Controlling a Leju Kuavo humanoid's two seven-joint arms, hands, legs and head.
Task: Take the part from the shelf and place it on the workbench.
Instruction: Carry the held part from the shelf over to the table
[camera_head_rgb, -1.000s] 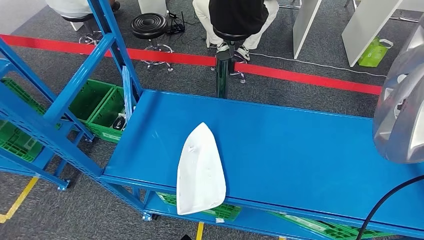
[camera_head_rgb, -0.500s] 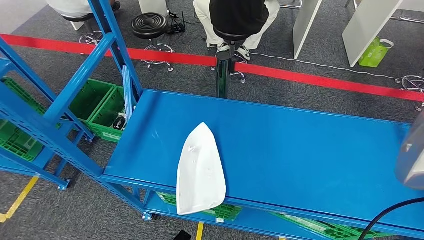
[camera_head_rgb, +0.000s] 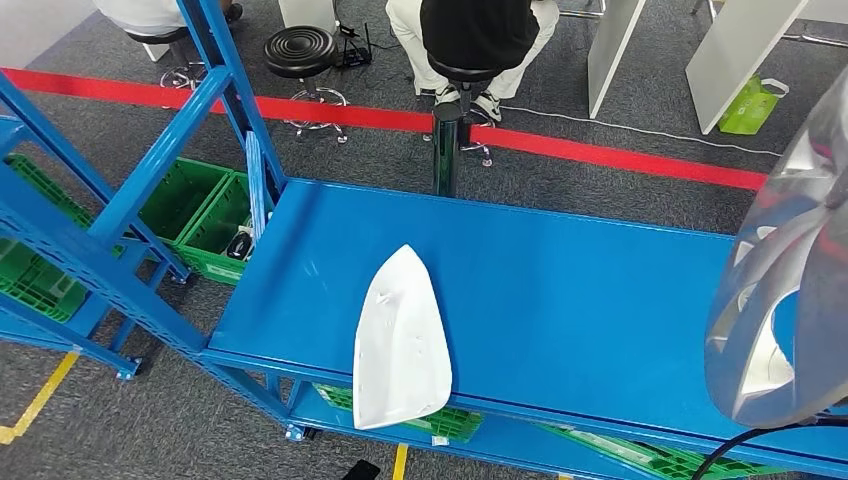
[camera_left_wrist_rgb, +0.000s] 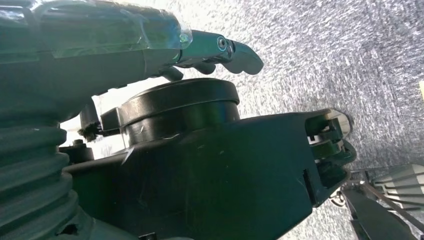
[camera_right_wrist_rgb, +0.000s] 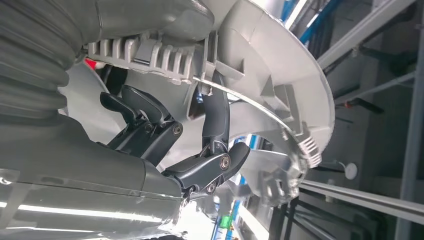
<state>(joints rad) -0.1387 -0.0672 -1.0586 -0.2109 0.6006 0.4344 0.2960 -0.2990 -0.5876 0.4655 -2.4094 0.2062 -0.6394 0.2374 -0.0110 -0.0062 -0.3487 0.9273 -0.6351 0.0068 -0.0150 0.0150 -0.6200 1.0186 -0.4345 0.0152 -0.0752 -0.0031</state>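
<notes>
Workbench (camera_head_rgb: 600, 290) spreads broad blue top, open room between white part (camera_head_rgb: 402, 340) overhanging near edge and silver part (camera_head_rgb: 785, 300) at right edge. Right hand (camera_right_wrist_rgb: 200, 155) grips silver part, dark fingers (camera_right_wrist_rgb: 220, 165) curled round ribbed rim. Left hand (camera_left_wrist_rgb: 165, 125) hangs over grey carpet (camera_left_wrist_rgb: 320, 55); fingers curled in, nothing held. Blue shelf (camera_head_rgb: 110, 200) stands left.
</notes>
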